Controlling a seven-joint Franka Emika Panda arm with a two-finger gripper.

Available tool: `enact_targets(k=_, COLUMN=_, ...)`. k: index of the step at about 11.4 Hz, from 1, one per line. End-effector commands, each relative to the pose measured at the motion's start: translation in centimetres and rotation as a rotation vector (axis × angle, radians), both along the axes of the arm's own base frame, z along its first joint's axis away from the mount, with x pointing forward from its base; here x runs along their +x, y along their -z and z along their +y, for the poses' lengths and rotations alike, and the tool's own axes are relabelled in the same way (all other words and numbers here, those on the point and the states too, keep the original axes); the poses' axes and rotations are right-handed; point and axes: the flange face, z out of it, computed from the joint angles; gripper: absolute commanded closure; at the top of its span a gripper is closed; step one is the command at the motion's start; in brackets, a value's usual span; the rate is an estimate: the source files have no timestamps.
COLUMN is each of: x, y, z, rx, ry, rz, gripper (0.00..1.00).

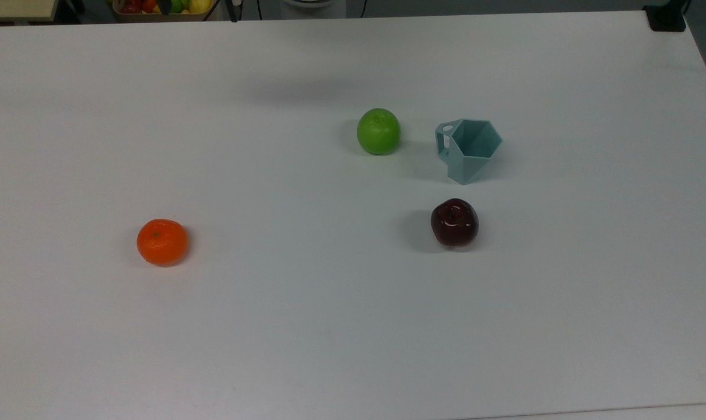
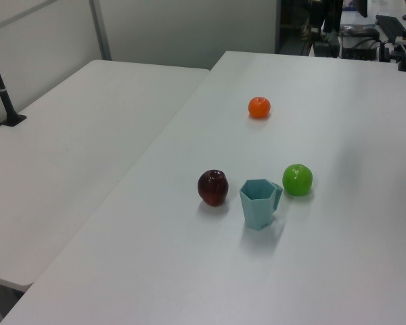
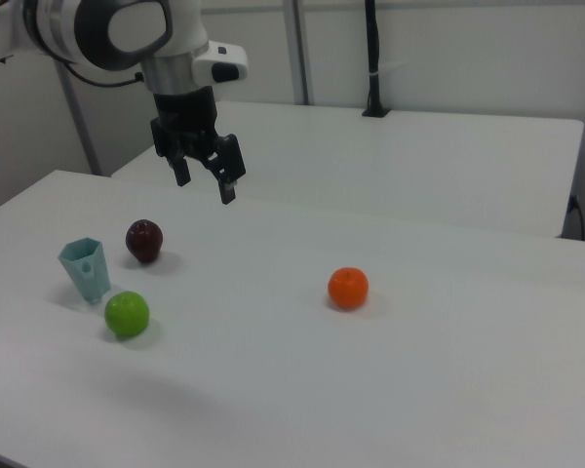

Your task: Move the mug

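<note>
1. Mug (image 1: 468, 149) stands upright on the white table (image 1: 306, 326), its hexagonal mouth open upward and its small angular handle toward the top view's left.
2. Just beside the handle, at the top view's left, sits a green apple (image 1: 378, 131), close to the mug but apart from it.
3. A dark red apple (image 1: 455, 222) lies near the mug, below it in the top view, with a bare gap between them.
4. An orange (image 1: 162, 241) rests well apart from the other three, far toward the top view's left.
5. In the right view the jaws (image 3: 205, 181) hang in the air above the table, spread apart and holding nothing, over the green apple's side of the table, higher than the mug (image 3: 86, 269).
</note>
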Motion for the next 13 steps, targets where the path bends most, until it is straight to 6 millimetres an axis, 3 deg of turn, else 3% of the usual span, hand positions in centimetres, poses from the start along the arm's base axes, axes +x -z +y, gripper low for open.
enact_targets(k=1, x=-1.7, y=-1.3, z=-0.6, rx=0.026, ry=0.016, rz=0.03, gripper=0.0)
enact_targets(k=5, x=-0.6, y=-0.5, z=0.7, rx=0.101, ry=0.0, rz=0.022, gripper=0.0)
enact_targets(k=9, x=0.5, y=0.2, z=3.3, rx=0.099, ry=-0.128, rz=0.007, gripper=0.0)
enact_targets(k=12, x=2.4, y=1.7, z=6.7, rx=0.084, ry=-0.314, rz=-0.044, gripper=0.0)
enact_targets(k=13, x=2.6, y=2.4, z=9.3, rx=0.089, ry=-0.435, rz=-0.038, gripper=0.0)
